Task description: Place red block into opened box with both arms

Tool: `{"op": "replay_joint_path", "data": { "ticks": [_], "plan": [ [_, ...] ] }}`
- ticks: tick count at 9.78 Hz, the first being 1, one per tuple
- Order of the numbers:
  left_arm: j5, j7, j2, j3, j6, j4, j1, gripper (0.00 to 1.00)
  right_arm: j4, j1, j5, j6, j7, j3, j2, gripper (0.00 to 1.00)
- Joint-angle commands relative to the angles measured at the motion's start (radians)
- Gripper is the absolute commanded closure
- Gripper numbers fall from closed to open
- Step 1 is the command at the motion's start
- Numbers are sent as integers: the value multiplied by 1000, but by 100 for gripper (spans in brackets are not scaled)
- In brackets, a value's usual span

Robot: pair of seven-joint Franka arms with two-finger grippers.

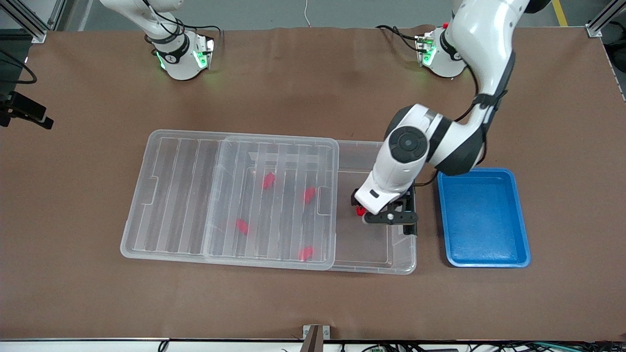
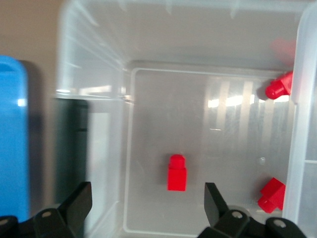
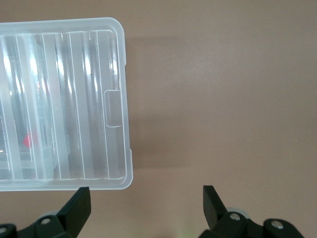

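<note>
Red block point(image 2: 177, 172) is lying on the floor of the clear box point(image 1: 374, 266), under my left hand point(image 2: 148, 203), whose fingers are standing wide apart and gripping nothing. I am judging this drop done. Ribbed lid point(image 1: 230, 195) is sitting slid aside, with more red blocks showing through it. My right hand point(image 3: 146, 206) is waiting, spread empty over the tabletop point(image 3: 223, 99).

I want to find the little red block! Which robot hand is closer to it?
The left. The left end effector hangs open right above the tiny bright red plastic block lying in the clear plastic box. The right end effector is open over bare table beside the ribbed clear lid.
</note>
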Motion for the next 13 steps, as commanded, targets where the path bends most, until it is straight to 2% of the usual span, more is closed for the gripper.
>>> {"op": "replay_joint_path", "data": {
  "ticks": [1, 2, 3, 4, 5, 6, 9, 11, 13],
  "plan": [
    [17, 57, -144, -4, -129, -34, 97, 0, -32, 7, 3, 13, -20, -8, -15, 0],
    [12, 124, -210, -3, -175, -34, 141, 0, -35, 1, 3, 36, -52, -8, 33, 2],
    [6, 169, -269, -4, -226, -34, 193, 0, -40, 3, 3, 89, -95, -8, 115, 22],
    [2, 206, -312, -9, -282, -34, 233, 0, -40, 4, 5, 152, -186, -8, 199, 58],
    [-15, 235, -364, -7, -307, -34, 257, 0, -47, -7, 14, 207, -280, -6, 255, 88],
    [-35, 290, -395, -7, -333, -36, 296, 0, -75, -16, 15, 259, -339, -8, 293, 99],
    [-118, 543, -478, 2, -453, -54, 415, 0, -242, 1, 20, 436, -351, -5, 318, 100],
    [-153, 573, -525, 6, -525, -88, 435, 0, -261, 21, 70, 459, -351, 15, 337, 100],
    [-153, 576, -570, 8, -536, -141, 436, 0, -259, 29, 120, 458, -350, 38, 346, 100]
  ]
}}
